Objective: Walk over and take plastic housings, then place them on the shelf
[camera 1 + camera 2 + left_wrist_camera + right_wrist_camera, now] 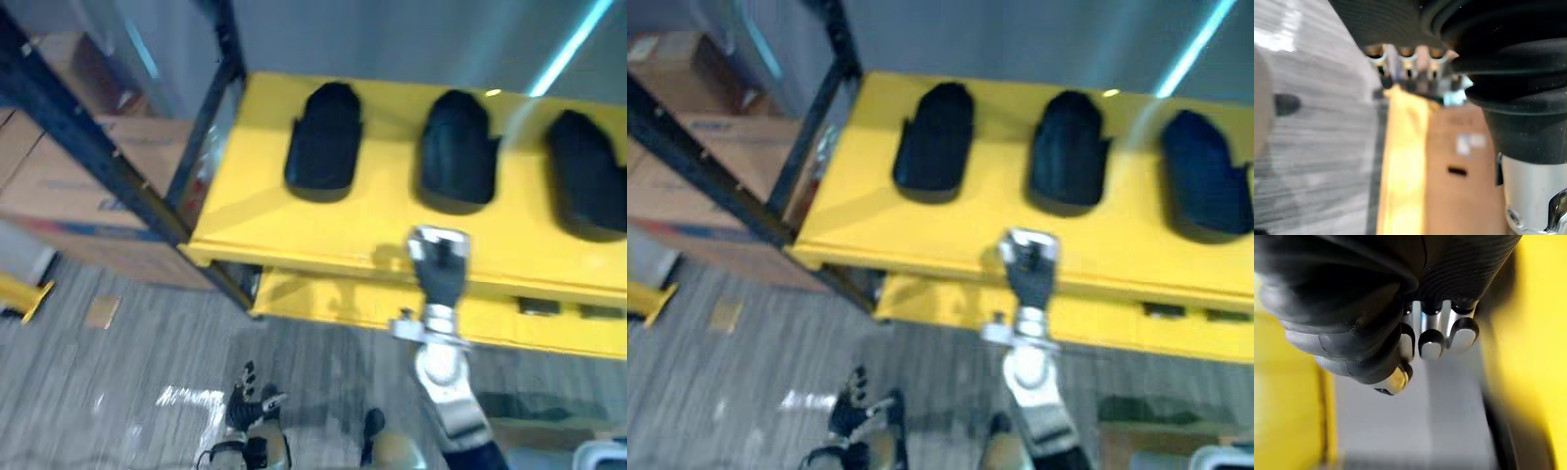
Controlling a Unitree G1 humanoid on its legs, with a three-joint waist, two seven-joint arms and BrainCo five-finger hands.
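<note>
Three black plastic housings lie in a row on the yellow shelf board (255, 215): one to the left (323, 137), one in the middle (458, 152), one at the right (588, 176). My right hand (441, 262) is raised at the board's front edge, below the middle housing and apart from it. Its own wrist view shows the fingers (1432, 333) relaxed with nothing between them and the thumb. My left hand (250, 401) hangs low over the floor, fingers loose and empty.
A dark blue rack post (98, 147) slants along the shelf's left side, with cardboard boxes (69, 186) behind it. A lower yellow board (323, 299) sits under the top one. A yellow piece (24, 294) lies on the grey floor at far left.
</note>
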